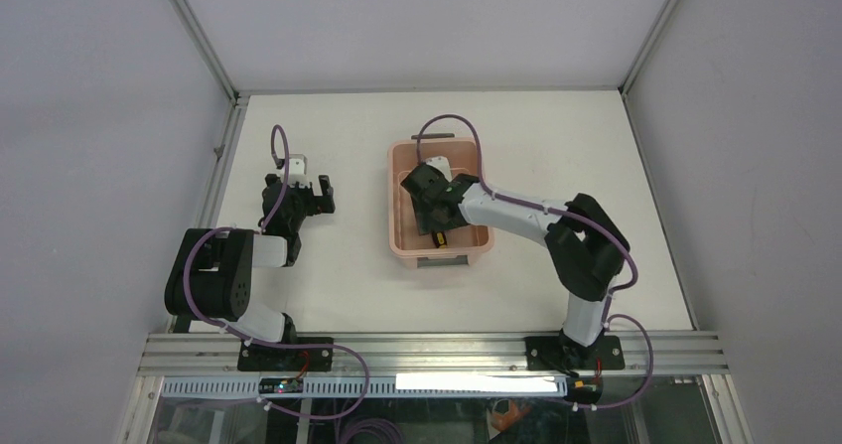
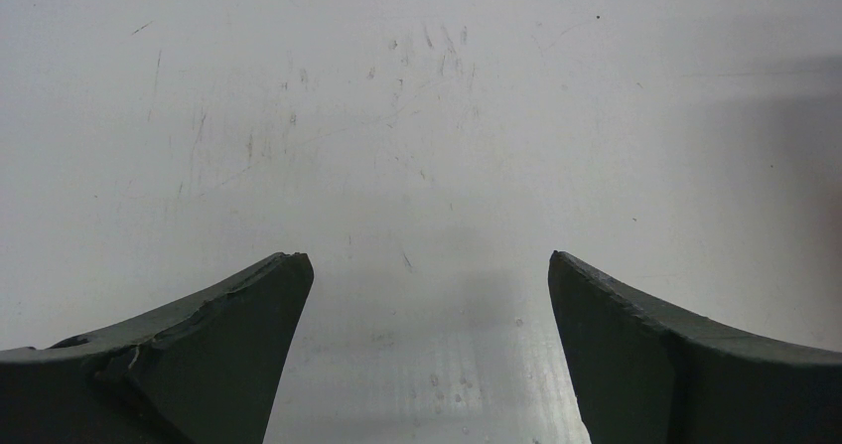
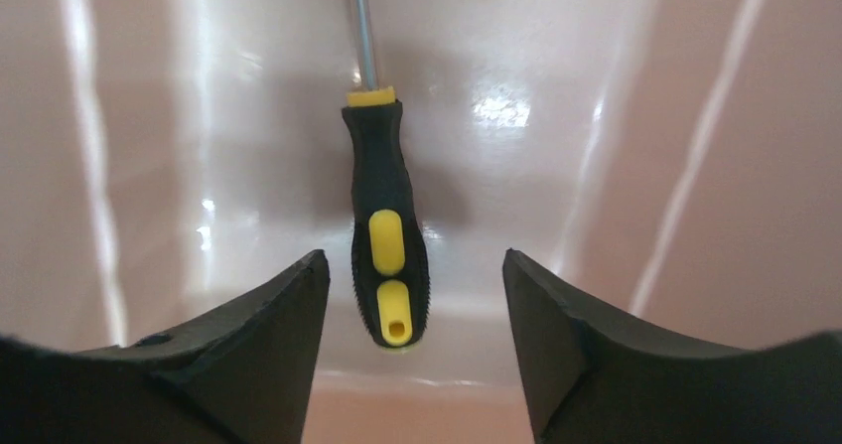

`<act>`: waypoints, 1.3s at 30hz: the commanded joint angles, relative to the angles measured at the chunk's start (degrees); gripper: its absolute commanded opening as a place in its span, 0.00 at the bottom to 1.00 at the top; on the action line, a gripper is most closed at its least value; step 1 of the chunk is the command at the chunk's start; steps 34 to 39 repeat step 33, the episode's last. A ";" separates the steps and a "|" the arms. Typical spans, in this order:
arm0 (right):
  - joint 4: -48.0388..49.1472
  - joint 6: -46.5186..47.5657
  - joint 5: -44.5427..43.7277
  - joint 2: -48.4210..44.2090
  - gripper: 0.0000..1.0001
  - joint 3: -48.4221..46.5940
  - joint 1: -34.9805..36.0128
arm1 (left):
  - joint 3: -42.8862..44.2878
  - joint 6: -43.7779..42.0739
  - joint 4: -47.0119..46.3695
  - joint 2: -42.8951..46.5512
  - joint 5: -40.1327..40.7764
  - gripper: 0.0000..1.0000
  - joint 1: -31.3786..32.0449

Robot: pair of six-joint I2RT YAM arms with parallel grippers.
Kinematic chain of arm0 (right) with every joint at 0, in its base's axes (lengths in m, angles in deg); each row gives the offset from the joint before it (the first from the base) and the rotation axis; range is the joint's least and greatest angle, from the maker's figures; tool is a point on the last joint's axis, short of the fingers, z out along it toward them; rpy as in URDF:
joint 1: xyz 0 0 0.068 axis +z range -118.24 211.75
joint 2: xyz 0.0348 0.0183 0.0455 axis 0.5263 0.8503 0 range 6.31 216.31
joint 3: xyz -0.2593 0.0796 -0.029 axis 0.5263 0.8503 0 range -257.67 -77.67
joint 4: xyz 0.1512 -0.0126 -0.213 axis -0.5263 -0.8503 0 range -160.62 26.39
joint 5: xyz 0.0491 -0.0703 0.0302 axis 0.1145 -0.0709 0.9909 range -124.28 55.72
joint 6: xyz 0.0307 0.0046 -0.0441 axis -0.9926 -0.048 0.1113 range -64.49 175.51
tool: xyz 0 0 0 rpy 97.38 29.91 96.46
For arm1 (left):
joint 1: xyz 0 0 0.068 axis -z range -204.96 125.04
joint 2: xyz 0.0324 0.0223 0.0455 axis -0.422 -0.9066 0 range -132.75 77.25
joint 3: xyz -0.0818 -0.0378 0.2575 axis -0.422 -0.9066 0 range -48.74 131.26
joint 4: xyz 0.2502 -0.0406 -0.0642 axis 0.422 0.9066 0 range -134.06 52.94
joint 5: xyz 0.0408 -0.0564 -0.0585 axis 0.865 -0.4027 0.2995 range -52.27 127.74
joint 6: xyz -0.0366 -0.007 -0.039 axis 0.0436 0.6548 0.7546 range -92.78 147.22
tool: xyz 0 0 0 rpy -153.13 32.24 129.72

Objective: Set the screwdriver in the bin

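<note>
The salmon-pink bin [image 1: 394, 206] stands at the table's middle. The screwdriver [image 3: 382, 206], with a black-and-yellow handle and a thin metal shaft, lies inside the bin [image 3: 695, 166]. Its handle end points at my right gripper [image 3: 415, 265]. That gripper is open, and its fingers stand either side of the handle's end without touching it. In the top view the right gripper [image 1: 435, 223] reaches down into the bin, and a bit of the yellow handle [image 1: 440, 237] shows beneath it. My left gripper [image 1: 310, 191] is open and empty over bare table, left of the bin.
The white tabletop [image 2: 417, 116] is scuffed under the left gripper. Grey walls enclose the table at the left, back and right. A metal rail [image 1: 427, 350] runs along the near edge by the arm bases.
</note>
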 commanded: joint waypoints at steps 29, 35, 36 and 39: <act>-0.72 18.77 5.07 -42.17 0.99 6.76 -44.73 | 0.32 0.93 -1.52 1.17 -0.50 0.99 0.36; 0.60 17.75 4.77 -42.58 0.99 7.64 -44.76 | 0.32 0.93 -1.52 1.15 -0.52 0.99 0.40; 0.60 17.75 4.77 -42.58 0.99 7.64 -44.76 | 0.32 0.93 -1.52 1.15 -0.52 0.99 0.40; 0.60 17.75 4.77 -42.58 0.99 7.64 -44.76 | 0.32 0.93 -1.52 1.15 -0.52 0.99 0.40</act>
